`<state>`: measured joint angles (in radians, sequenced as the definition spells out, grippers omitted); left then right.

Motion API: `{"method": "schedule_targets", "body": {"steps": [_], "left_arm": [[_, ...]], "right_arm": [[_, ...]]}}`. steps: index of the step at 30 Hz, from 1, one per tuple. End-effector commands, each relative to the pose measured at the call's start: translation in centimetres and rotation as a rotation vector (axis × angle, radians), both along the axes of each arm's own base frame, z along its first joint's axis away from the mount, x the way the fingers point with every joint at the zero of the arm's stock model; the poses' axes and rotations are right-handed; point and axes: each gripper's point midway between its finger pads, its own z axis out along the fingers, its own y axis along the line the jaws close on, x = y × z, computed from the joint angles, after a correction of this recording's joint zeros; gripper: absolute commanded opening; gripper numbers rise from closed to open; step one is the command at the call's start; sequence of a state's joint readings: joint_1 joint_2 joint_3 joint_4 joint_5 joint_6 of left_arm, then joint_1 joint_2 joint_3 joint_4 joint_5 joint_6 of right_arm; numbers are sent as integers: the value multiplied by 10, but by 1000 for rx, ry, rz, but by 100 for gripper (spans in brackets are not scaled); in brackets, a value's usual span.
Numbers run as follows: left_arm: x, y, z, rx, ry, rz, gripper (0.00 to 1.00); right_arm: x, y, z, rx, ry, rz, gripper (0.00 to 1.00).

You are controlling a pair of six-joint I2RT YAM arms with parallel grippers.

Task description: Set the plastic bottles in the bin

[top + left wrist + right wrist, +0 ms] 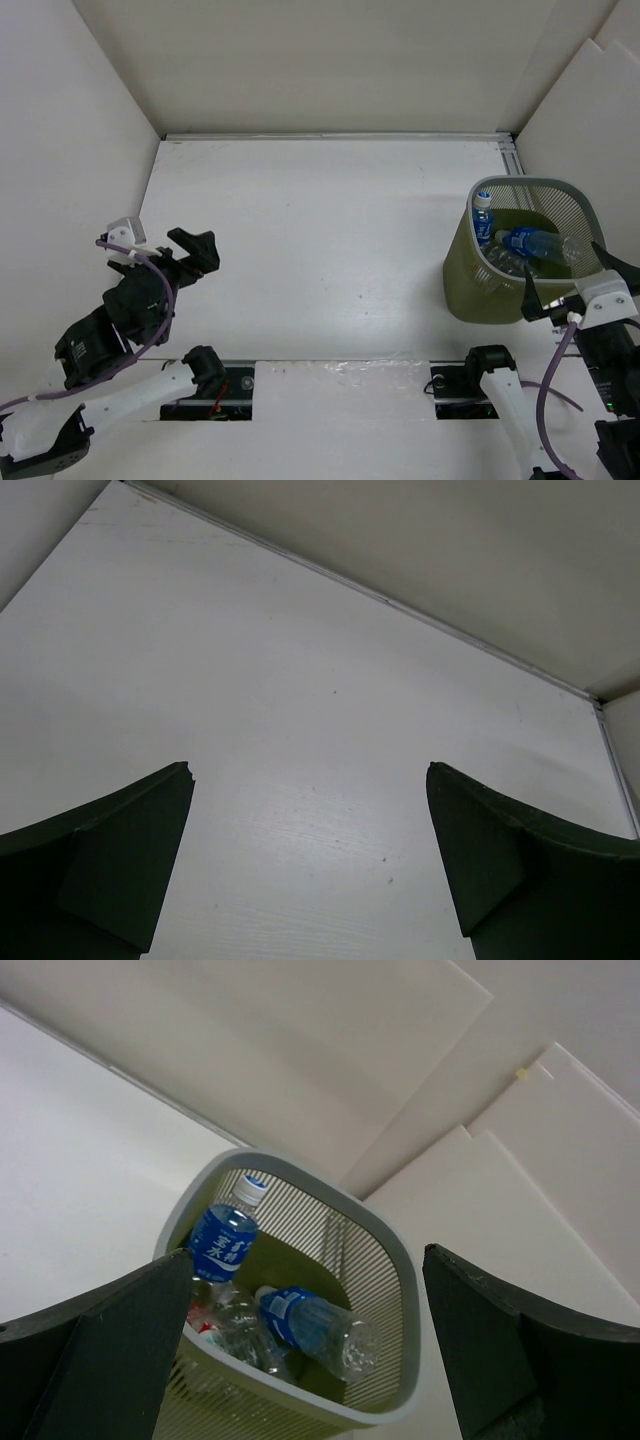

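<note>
All visible plastic bottles [300, 1325] inside the bin [540, 182].
Wide open and empty, left gripper [308, 770] and right gripper [306, 1252]: seemingly nothing left to fetch.

Clear plastic bottles [312, 1328], blue labels, inside upright olive mesh bin [462, 285]

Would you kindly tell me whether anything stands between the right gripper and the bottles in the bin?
Nothing visible does. The right gripper hangs open by the near rim of the bin, and the bottles lie uncovered inside its open top.
</note>
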<state>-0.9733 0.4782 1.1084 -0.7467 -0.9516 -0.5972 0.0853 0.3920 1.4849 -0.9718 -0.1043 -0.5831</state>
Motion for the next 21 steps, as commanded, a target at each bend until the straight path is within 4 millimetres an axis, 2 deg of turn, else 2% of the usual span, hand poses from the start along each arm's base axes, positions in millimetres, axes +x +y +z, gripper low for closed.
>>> {"method": "schedule_targets", "body": {"steps": [1, 2, 4, 13, 21], "left_arm": [[2, 5, -6, -71, -28, 53, 100], [0, 10, -4, -91, -39, 66, 100], [0, 10, -10, -94, -35, 68, 100], [0, 10, -12, -106, -36, 69, 100], [-1, 16, -16, -105, -29, 104, 100]], "right_arm": [[-9, -19, 5, 19, -12, -98, 100], [-11, -19, 8, 21, -21, -98, 100], [-11, -21, 8, 22, -21, -108, 100], [-6, -22, 2, 21, -1, -110, 100], [5, -18, -5, 14, 35, -92, 100]]}}
